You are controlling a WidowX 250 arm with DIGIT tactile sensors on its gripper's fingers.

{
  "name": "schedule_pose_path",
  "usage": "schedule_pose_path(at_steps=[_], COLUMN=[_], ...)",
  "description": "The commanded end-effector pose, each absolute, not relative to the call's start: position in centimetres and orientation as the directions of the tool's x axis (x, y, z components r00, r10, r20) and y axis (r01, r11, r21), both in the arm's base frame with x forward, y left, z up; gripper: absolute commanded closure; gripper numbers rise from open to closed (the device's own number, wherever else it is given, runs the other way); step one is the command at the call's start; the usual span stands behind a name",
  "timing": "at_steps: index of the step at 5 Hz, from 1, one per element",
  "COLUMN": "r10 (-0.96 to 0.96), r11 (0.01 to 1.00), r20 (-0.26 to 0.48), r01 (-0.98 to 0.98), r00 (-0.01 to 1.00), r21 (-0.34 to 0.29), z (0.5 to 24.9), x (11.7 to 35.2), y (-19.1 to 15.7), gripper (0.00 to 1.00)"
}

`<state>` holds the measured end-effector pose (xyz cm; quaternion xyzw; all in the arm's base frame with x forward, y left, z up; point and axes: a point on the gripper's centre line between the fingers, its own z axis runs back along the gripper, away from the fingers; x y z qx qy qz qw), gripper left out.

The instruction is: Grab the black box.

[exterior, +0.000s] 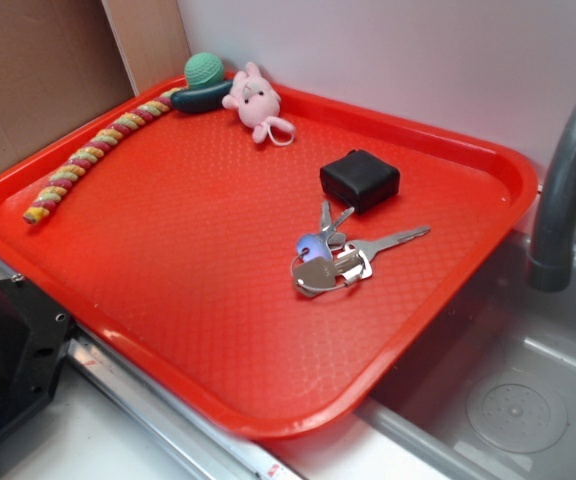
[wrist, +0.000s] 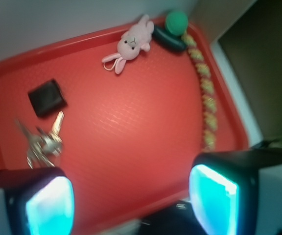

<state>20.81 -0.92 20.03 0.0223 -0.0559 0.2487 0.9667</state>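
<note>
- Wrist view: gripper (wrist: 131,196) spread wide and empty, pads (wrist: 50,208) glowing at the bottom edge over the red tray (wrist: 131,127).
- Farther, at ten o'clock: keys (wrist: 43,142).
- Just beyond: the black box (wrist: 46,98), likely light, rigid, matte; best pinched across opposite flat sides.

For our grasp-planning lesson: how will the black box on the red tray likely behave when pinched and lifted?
The black box looks low, flat-topped and stiff, so it probably won't tip, roll or sag. Its matte faces suggest fair grip, though the rounded corners might slip. The keys lie close beside it and may get nudged.
</note>
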Motion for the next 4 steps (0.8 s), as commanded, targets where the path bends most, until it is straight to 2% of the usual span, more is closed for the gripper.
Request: schedule_pose_path(at_steps=[1, 2, 3, 4], r10=[0.503, 0.503, 0.703, 0.856], r11=[0.862, 0.862, 0.71, 0.516], r20=[0.153, 0.153, -0.012, -0.058], r01=[-0.508, -0.508, -0.701, -0.852], r00=[0.851, 0.851, 0.711, 0.513], r21=[-0.01, -0.01, 0.069, 0.09], z=[21.2, 21.2, 16.7, 11.9], x=[21.0, 21.0, 22.5, 26.8], y=[-0.4, -0.4, 1.5, -0.6], gripper=[0.0, 0.0, 0.0, 0.0])
